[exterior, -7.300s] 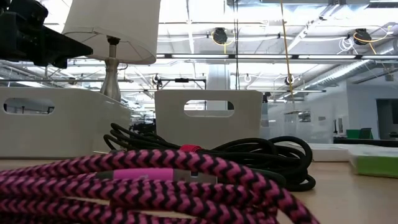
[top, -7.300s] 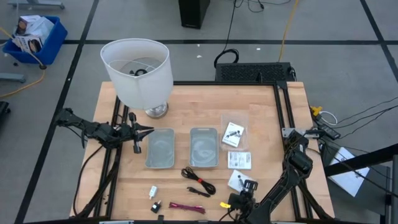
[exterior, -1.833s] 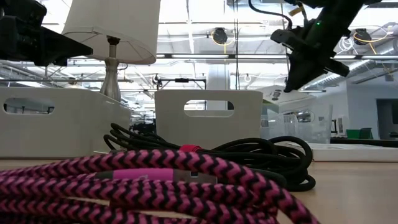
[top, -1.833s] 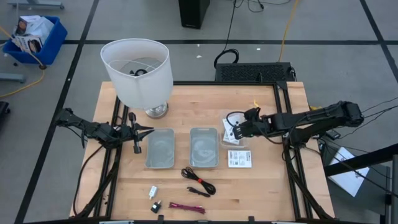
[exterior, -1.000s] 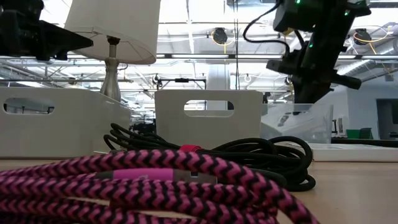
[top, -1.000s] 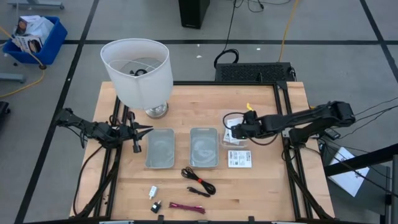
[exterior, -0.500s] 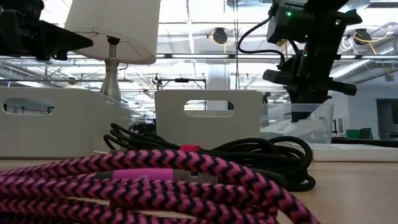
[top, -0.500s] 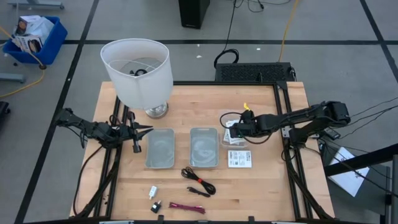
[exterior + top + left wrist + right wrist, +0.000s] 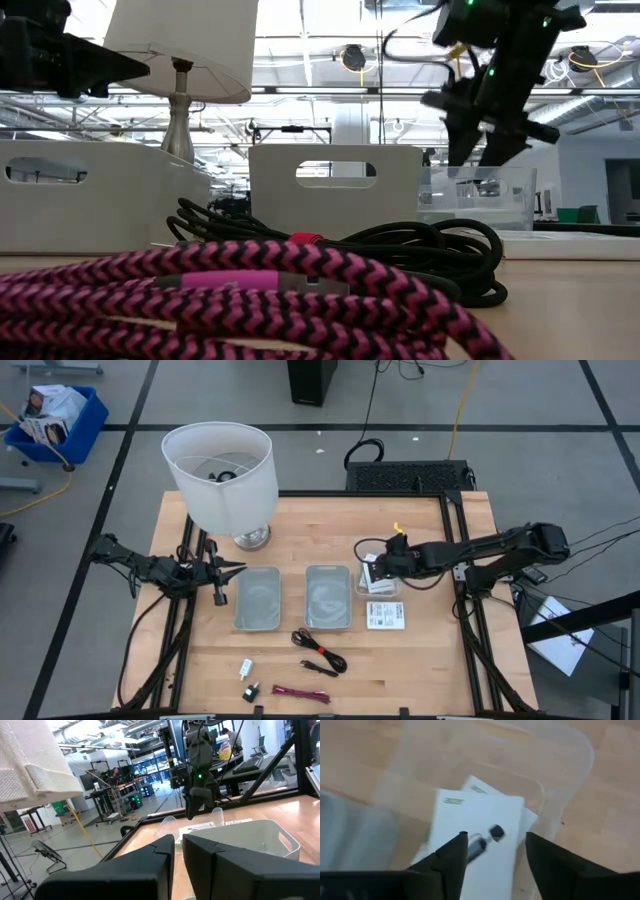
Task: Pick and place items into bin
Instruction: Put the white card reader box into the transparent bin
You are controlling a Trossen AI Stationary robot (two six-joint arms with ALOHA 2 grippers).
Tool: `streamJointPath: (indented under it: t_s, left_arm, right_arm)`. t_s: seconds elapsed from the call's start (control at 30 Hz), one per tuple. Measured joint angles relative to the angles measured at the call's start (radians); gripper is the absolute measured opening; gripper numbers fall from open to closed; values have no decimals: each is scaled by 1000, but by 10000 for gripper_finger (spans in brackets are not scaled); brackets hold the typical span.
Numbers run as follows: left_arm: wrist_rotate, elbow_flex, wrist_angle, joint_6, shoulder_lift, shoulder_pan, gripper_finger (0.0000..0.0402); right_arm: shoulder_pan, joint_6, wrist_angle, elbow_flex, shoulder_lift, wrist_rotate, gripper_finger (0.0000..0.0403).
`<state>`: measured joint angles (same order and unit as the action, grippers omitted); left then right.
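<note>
Wood-grain worktop point(image 9: 420, 660) carries everything. Right claw point(image 9: 373, 572) hangs directly over the clear plastic packet w/ white card insert and small black piece point(image 9: 480, 832); fingers about half open, nothing between them. Packet lies flat on the worktop's right side, just right of the right-hand grey bin point(image 9: 327, 597). Its long axis seems to run roughly along the claw's reach, but the next grab is prob the white packet nearer the front. Right arm is far nearer. Left claw point(image 9: 240, 570) waits at the left edge by the left grey bin point(image 9: 257, 598), fingers nearly closed, holding nothing. Second flat white packet w/ black print point(image 9: 385, 617) sits just nearer the front edge. Thin black cable point(image 9: 320, 651), red-magenta cable point(image 9: 300, 693) and tiny white plug point(image 9: 246, 667) near front. Room: big open lab, bright ceiling lights.
</note>
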<state>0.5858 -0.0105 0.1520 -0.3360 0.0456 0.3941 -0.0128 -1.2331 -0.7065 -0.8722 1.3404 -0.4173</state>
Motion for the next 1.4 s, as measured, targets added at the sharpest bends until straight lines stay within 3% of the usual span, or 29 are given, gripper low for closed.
streamJointPath:
  t_s: [0.33,0.63,0.83,1.03,1.4]
  left_arm:
    - [0,0,-6,0,0,0,47]
    - [0,0,-24,-1,0,0,47]
    - [0,0,-31,29,0,0,47]
    - [0,0,-38,70,0,0,47]
    - [0,0,-72,77,0,0,47]
  right_arm:
    - [-72,357,139,-1,-180,27,207]
    - [-383,696,360,-2,-110,51,194]
    - [-499,696,275,-1,1,52,172]
    - [-507,675,217,-1,82,86,157]
    - [-533,685,186,-3,213,149,164]
